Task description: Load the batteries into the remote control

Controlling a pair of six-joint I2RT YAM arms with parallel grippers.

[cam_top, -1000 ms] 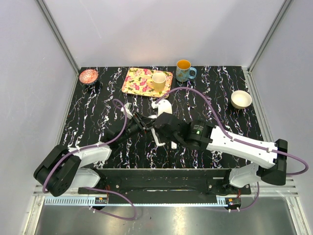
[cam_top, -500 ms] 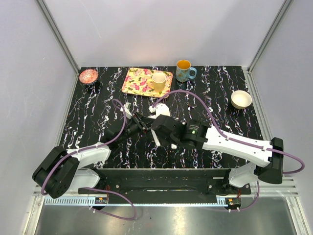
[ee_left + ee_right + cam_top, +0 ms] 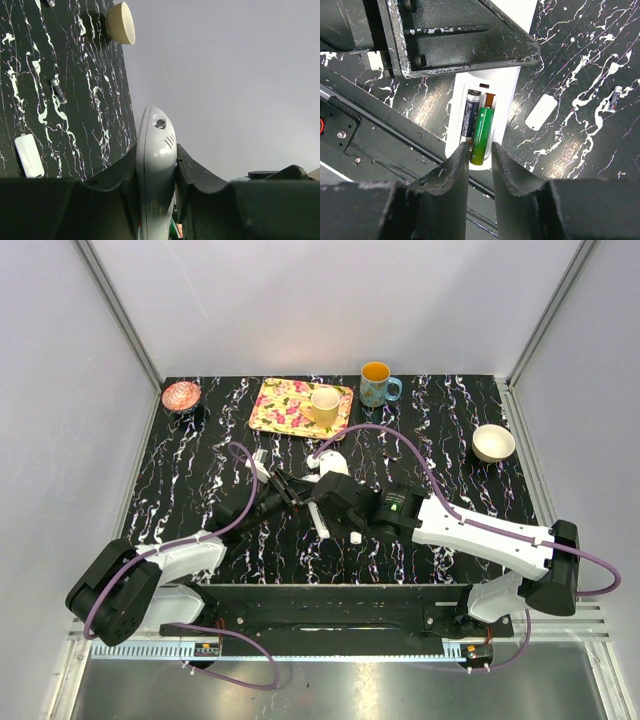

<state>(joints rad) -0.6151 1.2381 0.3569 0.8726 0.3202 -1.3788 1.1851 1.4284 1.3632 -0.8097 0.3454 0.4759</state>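
The left fingers (image 3: pixel 120 175) were clamped on the remote control (image 3: pixel 506 112), holding it above the middle of the desk (image 3: pixel 570 60) with its open bay facing up. A dark battery (image 3: pixel 469 117) lay in the bay's left slot, with a green battery (image 3: pixel 482 132) beside it and slightly askew. The right fingers (image 3: pixel 452 170) stood close on either side of the green battery's near end; whether they pinched it could not be told. Pressed down while crooked, it might jam or spring out. A hard push could also twist the remote in its one-ended grip. A spare battery (image 3: pixel 616 98) and the white cover (image 3: pixel 540 112) lay to the right.
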